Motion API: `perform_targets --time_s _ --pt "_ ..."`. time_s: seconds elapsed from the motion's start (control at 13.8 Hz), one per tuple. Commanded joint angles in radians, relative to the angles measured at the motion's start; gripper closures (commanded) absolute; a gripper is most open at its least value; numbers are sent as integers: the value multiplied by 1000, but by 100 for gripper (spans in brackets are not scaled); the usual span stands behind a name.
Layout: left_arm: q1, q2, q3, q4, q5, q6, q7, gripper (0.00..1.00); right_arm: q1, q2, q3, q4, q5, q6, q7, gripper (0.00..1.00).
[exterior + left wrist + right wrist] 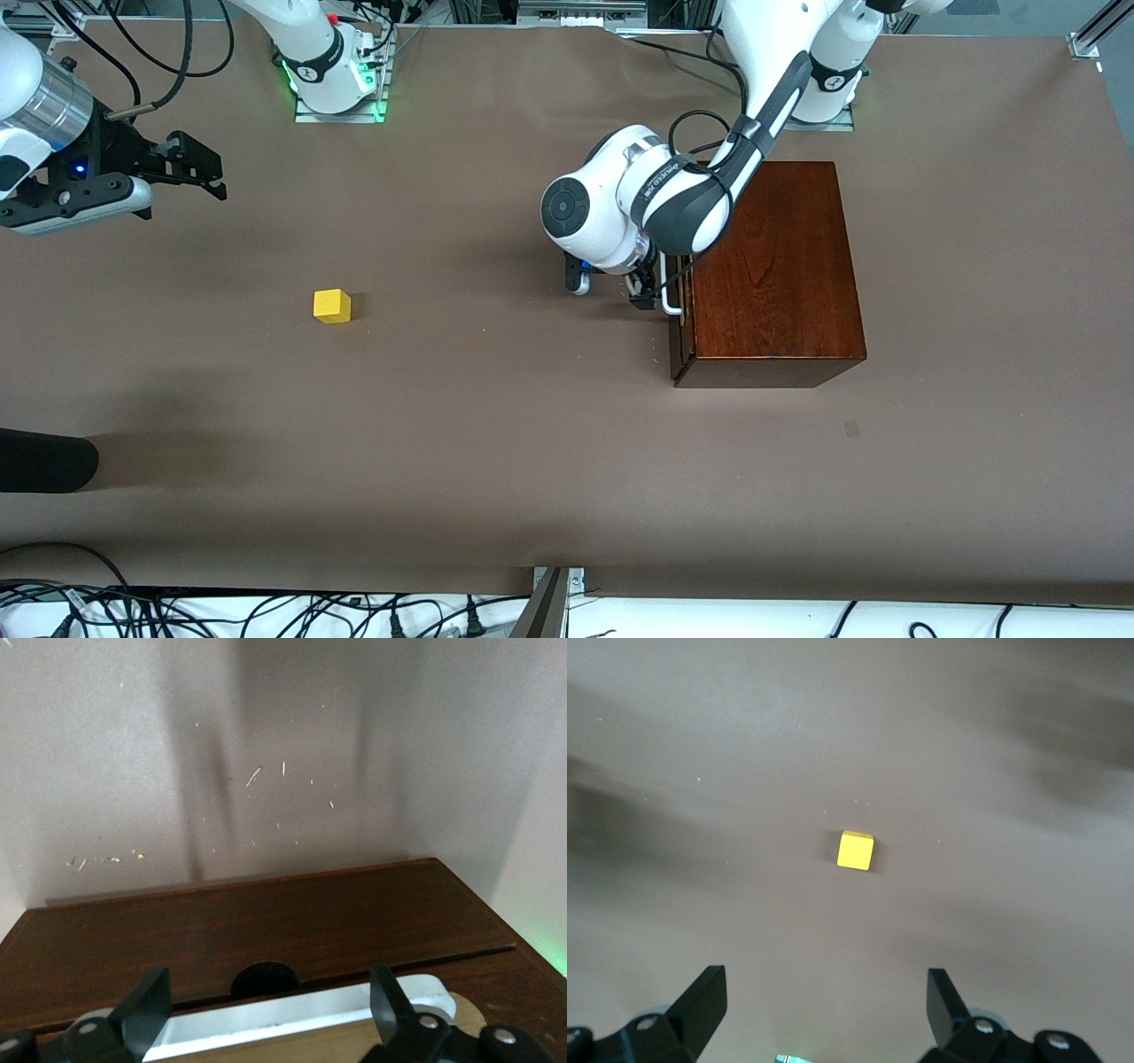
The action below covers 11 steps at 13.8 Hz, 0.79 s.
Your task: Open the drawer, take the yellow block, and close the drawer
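Observation:
The yellow block [332,306] sits alone on the brown table toward the right arm's end, outside the box; it also shows in the right wrist view [856,850]. The dark reddish-brown box [771,266] stands toward the left arm's end, its drawer front [680,341] flush or nearly flush with the box. My left gripper [651,297] is open at the white handle [671,306], the bar [266,1020] running across the gap from finger to finger. My right gripper [208,170] is open and empty, held high over the table with the block [856,850] below it.
A dark rounded object [44,461] pokes in at the table's edge at the right arm's end, nearer the front camera than the block. The arm bases [337,80] stand along the farthest edge. Cables hang below the nearest edge.

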Motion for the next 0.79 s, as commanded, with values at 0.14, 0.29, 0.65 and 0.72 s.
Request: perform_targets --time_s 0.14,0.29,0.65,0.72 --pt "9 -39 -11 39 13 -24 28 0 -7 14 1 50 -2 -16 -16 0" --pt "18 -64 -12 50 -80 -22 24 0 -13 16 -1 53 -2 -10 -18 0" --pt "80 -132 5 170 -122 -27 31 0 -14 31 -2 49 4 -31 -11 0" --pt "149 -163 3 171 -125 -25 43 0 -14 31 -4 50 1 -45 -13 0"
